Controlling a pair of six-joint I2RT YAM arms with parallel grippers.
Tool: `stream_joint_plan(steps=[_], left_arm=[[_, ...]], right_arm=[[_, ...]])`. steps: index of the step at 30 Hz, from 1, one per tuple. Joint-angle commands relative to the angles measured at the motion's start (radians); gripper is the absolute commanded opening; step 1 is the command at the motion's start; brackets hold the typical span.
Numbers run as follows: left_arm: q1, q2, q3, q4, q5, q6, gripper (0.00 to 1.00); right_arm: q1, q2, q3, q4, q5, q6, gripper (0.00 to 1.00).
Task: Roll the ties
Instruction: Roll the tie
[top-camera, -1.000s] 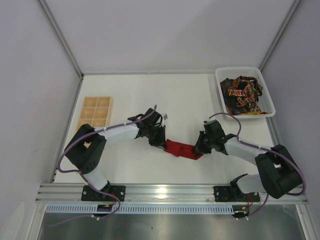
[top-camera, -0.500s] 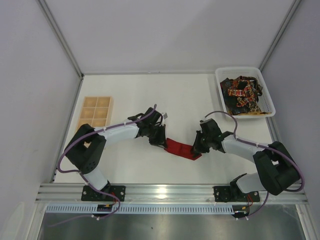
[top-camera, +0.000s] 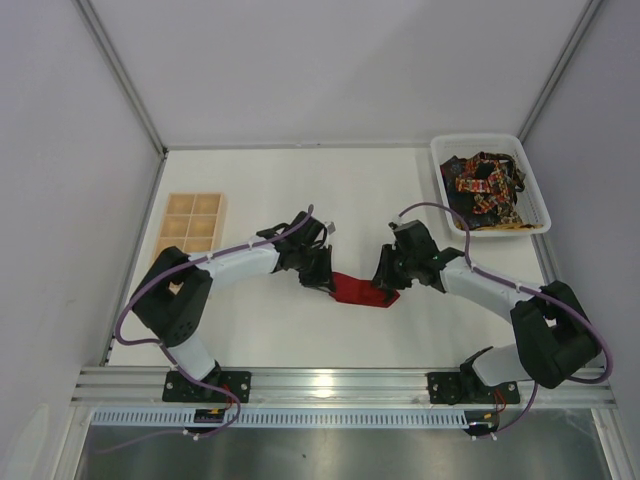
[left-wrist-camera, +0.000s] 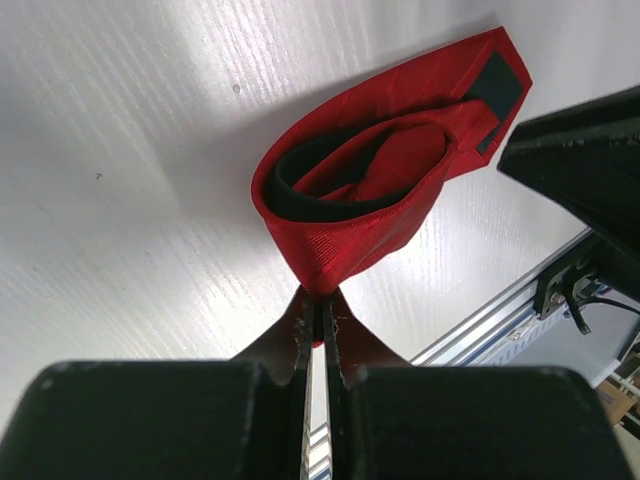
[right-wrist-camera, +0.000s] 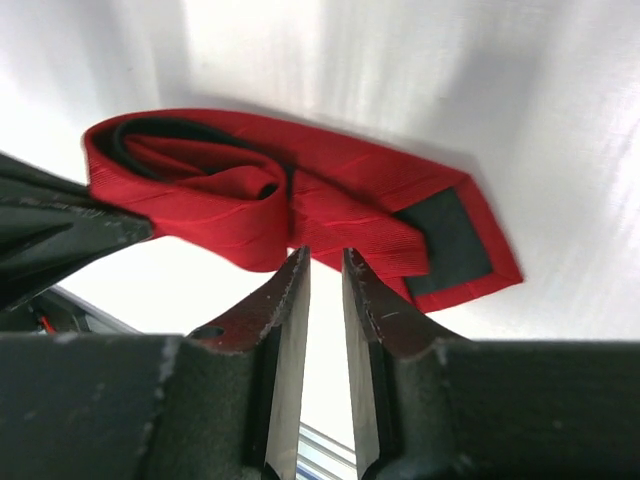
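Half-rolled red tie (top-camera: 358, 290) on the table (top-camera: 300, 190), fold pinched in the clenched left claw (left-wrist-camera: 318, 305). Stretched crosswise just ahead of the right claw (right-wrist-camera: 325, 262), parted and empty, loose tail off to that claw's right.

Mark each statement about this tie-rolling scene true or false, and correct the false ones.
1. The left gripper pinches the edge of the red tie. True.
2. The right gripper is clamped on the red tie. False: its jaws stand slightly apart with nothing between them, and the tie lies just past the tips.
3. The patterned ties lie in the basket. True.
4. The tray holds a rolled tie. False: the compartments that show hold nothing.
5. The red tie is rolled up completely. False: one pointed end lies flat on the table, out of the roll.
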Motion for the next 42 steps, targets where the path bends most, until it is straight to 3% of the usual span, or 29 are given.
stream_joint_plan(steps=[1, 3, 14, 42], left_arm=[[-0.007, 0.006, 0.045, -0.023, -0.018, -0.001, 0.01], [-0.010, 0.012, 0.058, -0.035, -0.021, -0.001, 0.00], [-0.022, 0.017, 0.102, -0.078, -0.047, 0.007, 0.01], [-0.078, 0.129, 0.299, -0.155, -0.035, 0.031, 0.00]], right_arm=[[0.018, 0.015, 0.042, 0.051, -0.083, -0.017, 0.24], [0.021, 0.026, 0.049, 0.089, -0.115, -0.002, 0.17], [0.049, 0.134, 0.069, 0.174, -0.146, 0.029, 0.07], [-0.020, 0.184, 0.052, 0.212, -0.175, 0.008, 0.06]])
